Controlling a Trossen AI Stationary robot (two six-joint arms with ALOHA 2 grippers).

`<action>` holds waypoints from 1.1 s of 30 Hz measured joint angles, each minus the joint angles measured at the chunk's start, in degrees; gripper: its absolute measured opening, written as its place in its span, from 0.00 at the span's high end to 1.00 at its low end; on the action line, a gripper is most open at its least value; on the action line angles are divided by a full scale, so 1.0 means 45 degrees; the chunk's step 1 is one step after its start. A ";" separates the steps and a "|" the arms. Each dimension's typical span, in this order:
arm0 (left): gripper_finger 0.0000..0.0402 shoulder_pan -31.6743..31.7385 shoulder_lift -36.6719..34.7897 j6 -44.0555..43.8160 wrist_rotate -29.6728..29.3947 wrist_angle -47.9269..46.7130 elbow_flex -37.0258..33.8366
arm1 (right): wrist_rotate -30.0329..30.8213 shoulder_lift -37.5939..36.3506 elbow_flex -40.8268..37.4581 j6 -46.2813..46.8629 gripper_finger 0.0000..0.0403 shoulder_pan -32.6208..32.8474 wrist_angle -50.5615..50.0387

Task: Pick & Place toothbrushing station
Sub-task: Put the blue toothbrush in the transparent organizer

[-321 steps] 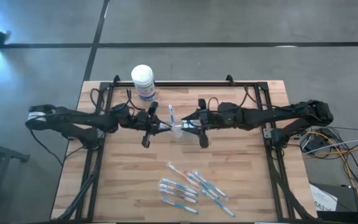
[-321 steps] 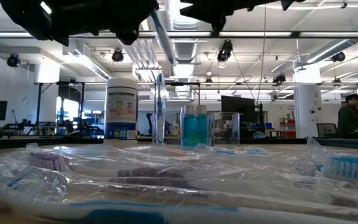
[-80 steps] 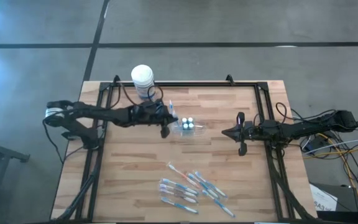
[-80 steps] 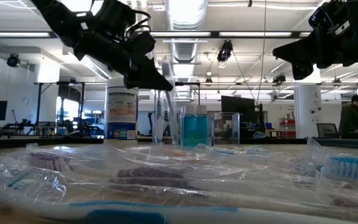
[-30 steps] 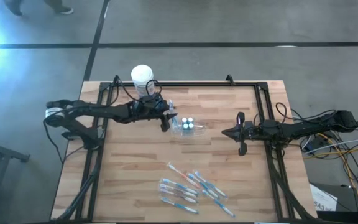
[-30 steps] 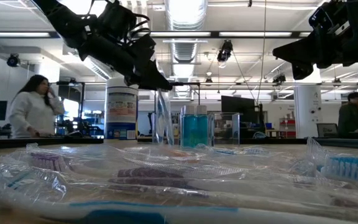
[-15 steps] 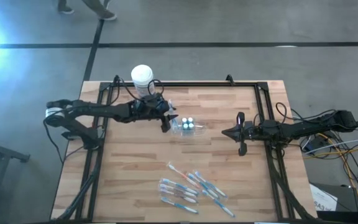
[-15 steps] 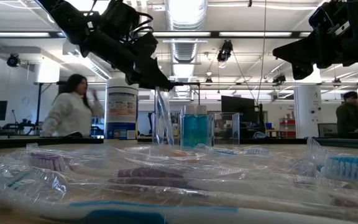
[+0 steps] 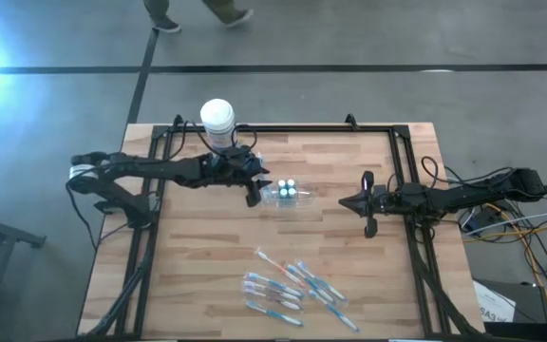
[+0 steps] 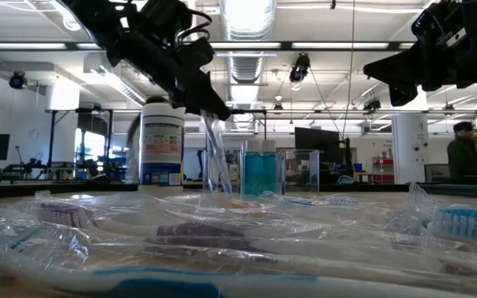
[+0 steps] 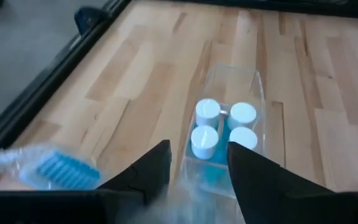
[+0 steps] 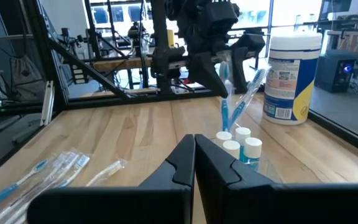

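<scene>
From overhead we look straight down on the whole tabletop (image 9: 349,247); low, we look level across it. Both wrist views share the clear cup (image 11: 229,134) with white-capped pieces (image 12: 236,144).

Wooden table (image 9: 349,275): toothbrushes (image 9: 288,285), tub (image 9: 217,123), cup (image 9: 286,191)

A white-lidded tub (image 9: 217,123) with a blue label stood upright at the far edge of my wooden desk (image 9: 198,266). Beyond the tub, a person (image 9: 198,11) crossed the floor.
</scene>
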 joint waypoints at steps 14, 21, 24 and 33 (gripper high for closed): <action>0.59 0.0034 0.0000 0.2155 -0.0008 -0.0084 0.1377 | 0.0000 0.0005 0.0000 -0.0092 0.98 0.0000 0.0005; 0.59 0.0003 -0.0731 0.2918 -0.0037 -0.1479 0.2246 | -0.0010 0.0005 0.0000 -0.0092 0.98 -0.0001 -0.0011; 0.59 -0.0107 -0.1548 0.2853 -0.0035 -0.2320 0.2419 | -0.0015 0.0005 -0.0005 -0.0097 0.98 0.0000 -0.0029; 0.70 -0.1413 -0.5382 0.2450 0.0015 -0.5201 0.1414 | -0.0019 0.0005 -0.0013 -0.0083 0.98 0.0000 -0.0022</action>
